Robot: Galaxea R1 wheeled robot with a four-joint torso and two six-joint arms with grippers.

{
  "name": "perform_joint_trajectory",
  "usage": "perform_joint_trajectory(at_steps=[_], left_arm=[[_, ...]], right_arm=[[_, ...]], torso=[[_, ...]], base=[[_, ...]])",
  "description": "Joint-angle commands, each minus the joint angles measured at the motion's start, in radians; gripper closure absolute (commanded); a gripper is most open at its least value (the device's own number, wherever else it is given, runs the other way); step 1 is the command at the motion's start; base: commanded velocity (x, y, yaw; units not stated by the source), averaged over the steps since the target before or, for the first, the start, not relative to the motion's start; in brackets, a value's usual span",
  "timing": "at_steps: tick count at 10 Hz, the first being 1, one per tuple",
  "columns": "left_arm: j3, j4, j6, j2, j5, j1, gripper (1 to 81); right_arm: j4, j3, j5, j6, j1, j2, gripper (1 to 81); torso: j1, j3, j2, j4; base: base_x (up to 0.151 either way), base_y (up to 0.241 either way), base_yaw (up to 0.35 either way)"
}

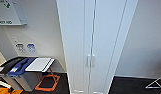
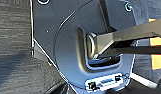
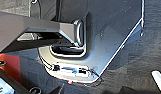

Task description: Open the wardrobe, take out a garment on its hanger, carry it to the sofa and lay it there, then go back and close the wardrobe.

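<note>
The wardrobe (image 1: 92, 45) stands dead centre in the head view, a tall, narrow white cabinet running from the 12 o'clock edge down to 6 o'clock. Its two full-height doors are shut, meeting at a thin dark seam, and a pair of small vertical white handles (image 1: 90, 60) sits side by side on either side of that seam, a little below the middle. The door faces look smooth and matte, with shallow raised framing along their long edges.

At 8 o'clock from the wardrobe stand waste bins (image 1: 19, 72) with a black lid and a blue lid, and a flat white top, all tilted. Just beside them, toward 7 o'clock, the white top's orange legs stand on the dark carpet (image 1: 126, 86). A white first aid box hangs at 10 o'clock. At 4 o'clock a thin grey metal rack (image 1: 156, 83) rests on the carpet by the pale wall.

Both wrist views look down past the robot's own dark plate and jointed bar to coarse dark carpet, which suggests both arms hang low, close to the base. Both the left claw and the right claw are apart.
</note>
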Motion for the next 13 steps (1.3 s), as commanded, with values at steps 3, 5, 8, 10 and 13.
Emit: perform_joint_trajectory(at_steps=[3, 5, 8, 10, 13], left_arm=[[0.005, 0.016, 0.003, -0.012, 0.052, -0.009, 1.0], [0.005, 0.016, 0.003, -0.014, 0.051, -0.008, 1.0], [0.005, 0.016, 0.003, -0.012, 0.051, -0.008, 1.0], [0.005, 0.016, 0.003, -0.012, 0.051, -0.008, 1.0], [0.003, 0.022, 0.003, -0.009, 0.052, -0.008, 1.0]], right_arm=[[0.001, 0.014, -0.022, -0.002, 0.008, -0.017, 1.0], [0.001, 0.008, -0.024, -0.002, 0.008, -0.014, 1.0], [0.001, -0.003, -0.024, -0.002, 0.008, -0.011, 1.0], [0.001, -0.003, -0.024, -0.002, 0.009, -0.008, 1.0], [-0.002, -0.009, -0.024, -0.002, 0.011, -0.008, 1.0]], torso=[[0.0, 0.0, 0.0, 0.0], [0.0, 0.0, 0.0, 0.0], [0.0, 0.0, 0.0, 0.0], [0.0, 0.0, 0.0, 0.0], [0.0, 0.0, 0.0, 0.0]], base=[[0.098, 0.0, 0.0], [0.11, 0.0, 0.0], [0.131, 0.0, 0.0], [0.135, 0.0, 0.0], [0.135, 0.0, 0.0]])
